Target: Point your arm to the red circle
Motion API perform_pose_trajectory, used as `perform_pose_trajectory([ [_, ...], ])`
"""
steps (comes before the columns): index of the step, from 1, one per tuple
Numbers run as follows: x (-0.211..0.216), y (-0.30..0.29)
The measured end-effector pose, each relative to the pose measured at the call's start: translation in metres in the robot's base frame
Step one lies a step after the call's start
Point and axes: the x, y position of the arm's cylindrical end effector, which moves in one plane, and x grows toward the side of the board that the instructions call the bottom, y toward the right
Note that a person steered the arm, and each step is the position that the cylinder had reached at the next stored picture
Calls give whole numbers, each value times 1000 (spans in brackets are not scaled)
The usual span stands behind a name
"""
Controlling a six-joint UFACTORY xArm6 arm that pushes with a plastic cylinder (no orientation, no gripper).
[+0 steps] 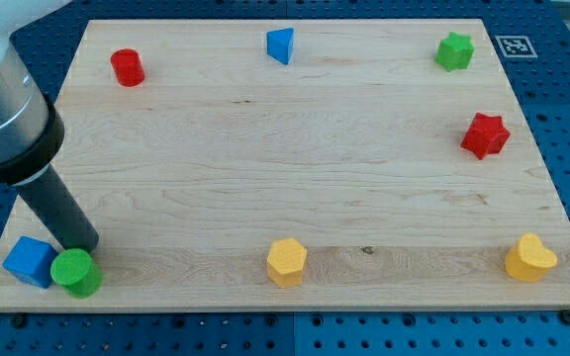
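camera view: my tip [81, 247] beside green cylinder [76, 272], far from red circle [127, 67]; no pincer.

Wooden bench [265, 158] carried red circle [127, 67], blue triangle [280, 45], green star [454, 50], red star [485, 135], yellow heart [529, 258], yellow hexagon [287, 262], green circle [76, 272], blue cube [29, 261].

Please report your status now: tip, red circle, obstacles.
My tip bottom left, beside green cylinder and blue cube. Red circle top left, untouched. Nothing between.

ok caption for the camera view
Rod tip beside green cylinder at bottom left, far from red cylinder.
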Motion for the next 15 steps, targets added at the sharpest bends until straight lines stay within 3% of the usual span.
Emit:
perform_pose_trajectory([
  [3,-40,30],
  [7,-155,1],
  [9,-200,-49],
  [12,-315,-60],
  [13,-329,-38],
  [15,-311,-24],
])
